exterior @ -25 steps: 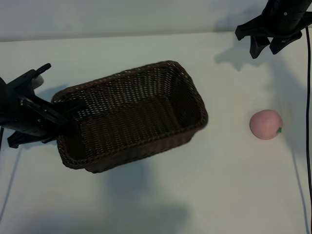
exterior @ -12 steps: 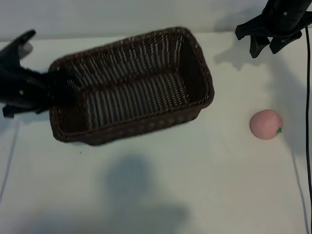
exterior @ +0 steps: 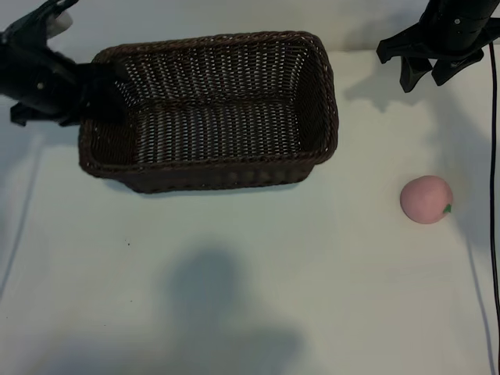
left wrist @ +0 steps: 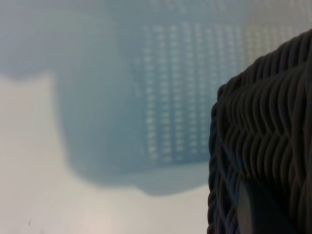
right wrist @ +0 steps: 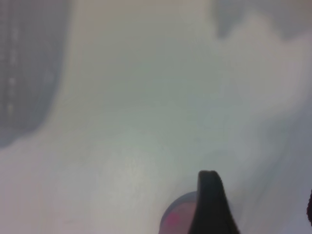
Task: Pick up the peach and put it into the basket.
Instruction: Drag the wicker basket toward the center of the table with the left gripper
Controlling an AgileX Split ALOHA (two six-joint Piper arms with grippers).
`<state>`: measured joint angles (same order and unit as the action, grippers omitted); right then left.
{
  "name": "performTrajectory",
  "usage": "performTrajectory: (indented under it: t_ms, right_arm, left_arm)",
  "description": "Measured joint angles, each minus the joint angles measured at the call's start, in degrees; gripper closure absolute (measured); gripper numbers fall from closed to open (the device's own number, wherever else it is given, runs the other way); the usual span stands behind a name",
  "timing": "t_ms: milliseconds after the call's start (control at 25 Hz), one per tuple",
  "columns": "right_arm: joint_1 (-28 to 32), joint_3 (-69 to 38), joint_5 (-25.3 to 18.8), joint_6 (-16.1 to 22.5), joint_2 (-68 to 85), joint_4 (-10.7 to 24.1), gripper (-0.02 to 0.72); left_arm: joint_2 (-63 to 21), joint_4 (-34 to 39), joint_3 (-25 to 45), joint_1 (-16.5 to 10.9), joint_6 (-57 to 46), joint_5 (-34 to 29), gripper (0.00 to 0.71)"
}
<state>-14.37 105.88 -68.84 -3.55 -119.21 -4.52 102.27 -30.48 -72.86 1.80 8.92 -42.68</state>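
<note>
Your left end effector (exterior: 98, 98) clamps the basket (exterior: 211, 109) rim upper left; only the exterior view shows the whole peach (exterior: 426, 200), lower right on open desk (exterior: 250, 273); right end effector (exterior: 432, 72) apart.

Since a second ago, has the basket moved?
Yes. The basket, held by the left gripper, has risen toward the table's far edge and straightened; the peach stayed put.

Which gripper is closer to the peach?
Right. The right gripper hangs open above the peach; the left gripper is far across the table, shut on the basket rim.
</note>
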Motion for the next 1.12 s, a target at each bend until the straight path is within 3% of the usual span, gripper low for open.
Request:
performTrajectory:
  t_ms: [360, 840, 960, 1120]
  right_arm:
    - [0.00, 0.00, 0.00, 0.00, 0.00, 0.00, 0.238]
    - [0.00, 0.00, -0.17, 0.00, 0.00, 0.00, 0.238]
    - [0.00, 0.00, -0.17, 0.00, 0.00, 0.00, 0.238]
    - [0.00, 0.00, -0.17, 0.00, 0.00, 0.00, 0.238]
  left_arm:
    - [10.85, 0.03, -7.58, 5.46, -1.31, 0.26, 0.617]
    - [16.23, -0.07, -8.41, 6.59, -1.75, 3.57, 0.607]
    - [16.23, -0.64, -8.46, 6.70, -1.83, 3.70, 0.521]
    - [16.18, -1.49, -8.51, 6.70, -2.03, 3.51, 0.282]
